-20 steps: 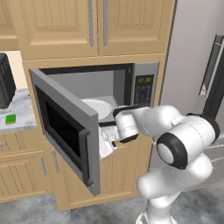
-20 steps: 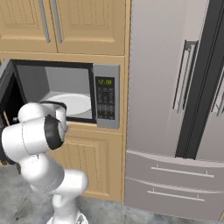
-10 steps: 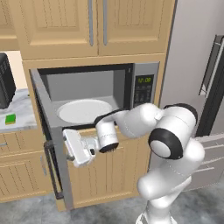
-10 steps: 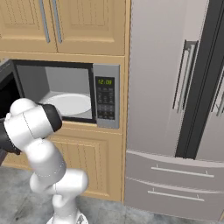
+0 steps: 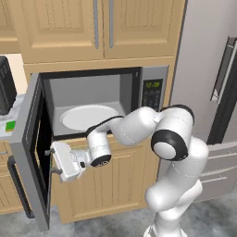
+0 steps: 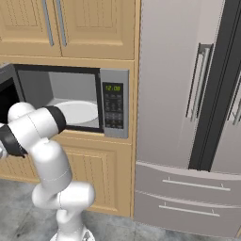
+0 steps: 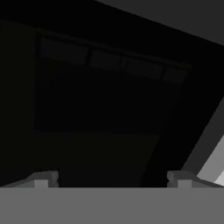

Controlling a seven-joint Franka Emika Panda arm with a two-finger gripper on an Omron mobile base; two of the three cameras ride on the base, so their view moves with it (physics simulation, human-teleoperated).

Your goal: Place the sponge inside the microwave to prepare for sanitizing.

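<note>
Left base view: your gripper (image 5: 50,161) hangs spread wide and empty, nosed against the inside of the microwave door (image 5: 31,152). The sponge (image 5: 10,126) sits on the counter beyond that door, up and left of you.

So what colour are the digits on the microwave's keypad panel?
Green, on a dark display of the microwave; clearest in the right base view.

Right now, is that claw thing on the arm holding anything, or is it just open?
Gripper: open and empty, its fingers spread wide against the inside of the open microwave door.
</note>
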